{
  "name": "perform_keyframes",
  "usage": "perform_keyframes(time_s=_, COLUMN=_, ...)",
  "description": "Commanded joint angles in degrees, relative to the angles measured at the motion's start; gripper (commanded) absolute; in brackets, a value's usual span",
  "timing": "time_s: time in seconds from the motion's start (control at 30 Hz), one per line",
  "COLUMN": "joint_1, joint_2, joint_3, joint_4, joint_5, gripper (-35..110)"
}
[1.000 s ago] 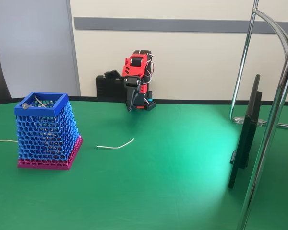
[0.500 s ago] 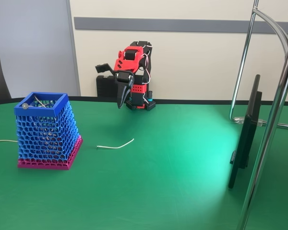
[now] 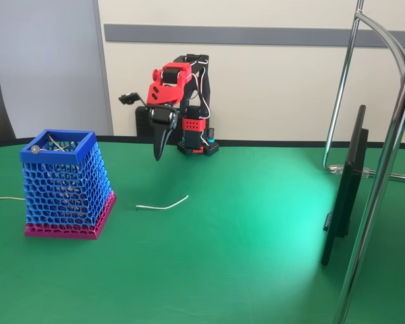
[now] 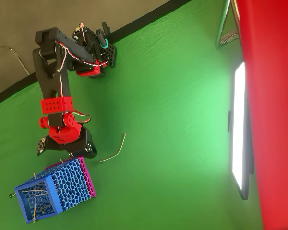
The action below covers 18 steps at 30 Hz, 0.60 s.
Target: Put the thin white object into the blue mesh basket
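The green table [image 3: 256, 270] carries the blue mesh basket [image 3: 66, 185] near its left edge in the fixed view, with the thin white object [image 3: 163, 204] lying flat just to the basket's right, apart from it. The red arm [image 3: 172, 77] stands at the far edge, its gripper [image 3: 158, 150] hanging nose-down above the surface and holding nothing; whether the jaws are spread cannot be told. The step in hand appears to be the approach. The next move calls for descending over the strand's middle.
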Motion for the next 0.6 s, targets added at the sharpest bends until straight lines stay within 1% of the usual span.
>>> perform_keyframes(time_s=0.0, joint_1=0.62, joint_2=-3.78, joint_3=-5.8, joint_4=2.9, joint_5=-1.41, gripper=9)
perform_keyframes(time_s=0.17, joint_1=1.85, joint_2=-12.3, joint_3=-13.18, joint_4=8.44, joint_5=-3.6, gripper=15)
perform_keyframes(time_s=0.57, joint_1=3.34, joint_2=-30.15, joint_3=-29.71, joint_4=16.26, joint_5=-7.12, gripper=17)
